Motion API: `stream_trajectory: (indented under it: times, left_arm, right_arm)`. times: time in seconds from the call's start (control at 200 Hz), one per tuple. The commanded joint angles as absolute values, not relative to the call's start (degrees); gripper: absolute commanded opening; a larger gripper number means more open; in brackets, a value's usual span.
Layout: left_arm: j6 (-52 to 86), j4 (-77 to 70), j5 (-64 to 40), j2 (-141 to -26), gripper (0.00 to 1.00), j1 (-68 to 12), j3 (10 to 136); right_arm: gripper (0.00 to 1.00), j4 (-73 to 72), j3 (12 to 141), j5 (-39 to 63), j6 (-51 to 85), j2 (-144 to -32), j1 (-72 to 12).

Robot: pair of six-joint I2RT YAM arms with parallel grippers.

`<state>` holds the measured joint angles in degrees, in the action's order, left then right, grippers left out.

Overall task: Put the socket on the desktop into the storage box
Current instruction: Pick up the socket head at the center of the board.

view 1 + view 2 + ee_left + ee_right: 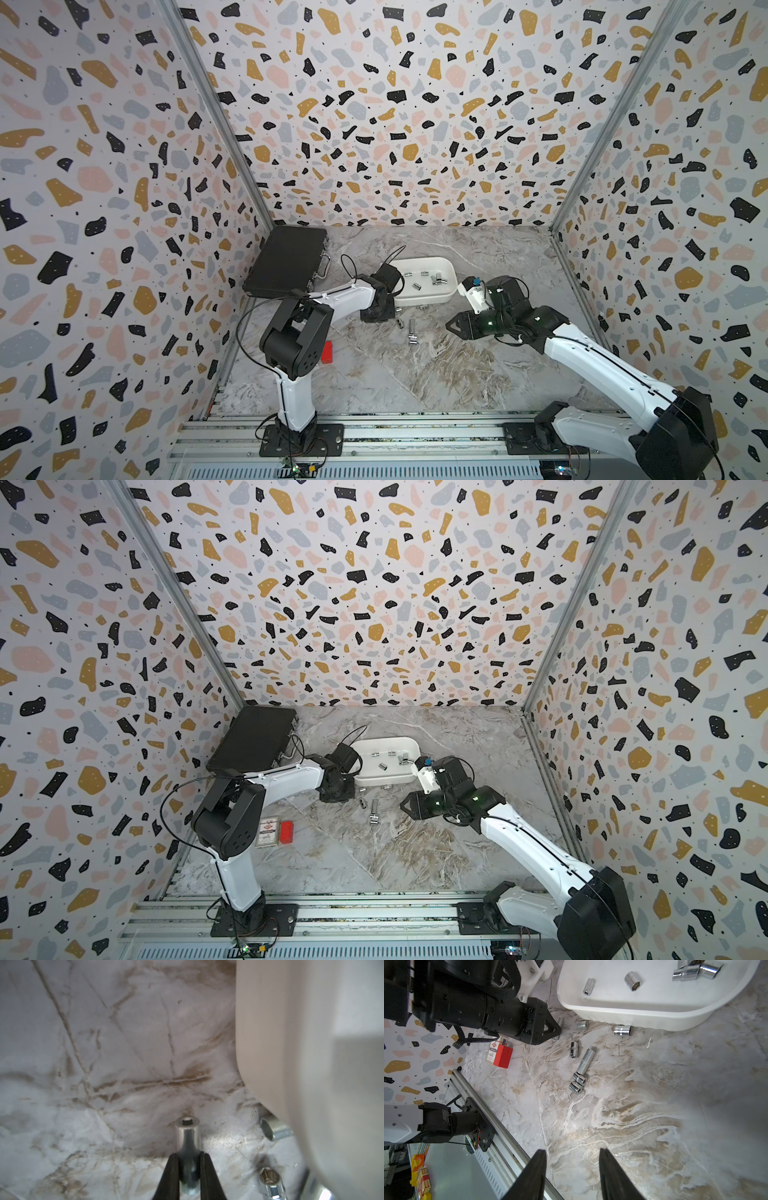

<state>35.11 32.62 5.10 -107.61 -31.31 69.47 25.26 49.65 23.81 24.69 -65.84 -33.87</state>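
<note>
Though more sockets lie outside it, storage box (428, 297): white, on the bench (415, 374), with several sockets (417, 286) loose inside.
Black case (284, 262): beside the left wall, well apart from the sockets.
Left fingers (174, 1165): clamped on one socket (188, 1132), just beside the box's outer wall, not in it.
Right fingers (538, 1163): apart, empty, over bare bench.
Left wrist view: shows the clamp; both top views hide it behind the arm.
Right wrist view: six loose sockets (579, 1078) on the bench.
A top view: card pack (267, 831) touching red block (286, 831).
</note>
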Motion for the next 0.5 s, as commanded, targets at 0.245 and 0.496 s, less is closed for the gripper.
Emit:
stream_trajectory:
  times: [0.245, 0.496]
  left_arm:
    - [34.71, 33.39, 4.95, -108.76, 0.22, -31.57, 68.2]
    - [34.46, 33.42, 5.16, -109.76, 0.25, -31.55, 68.2]
  right_arm:
    - [0.46, 25.05, 49.99, 24.21, 25.19, -66.05, -34.11]
    - [0.46, 25.37, 50.41, 24.16, 24.88, -66.18, -34.12]
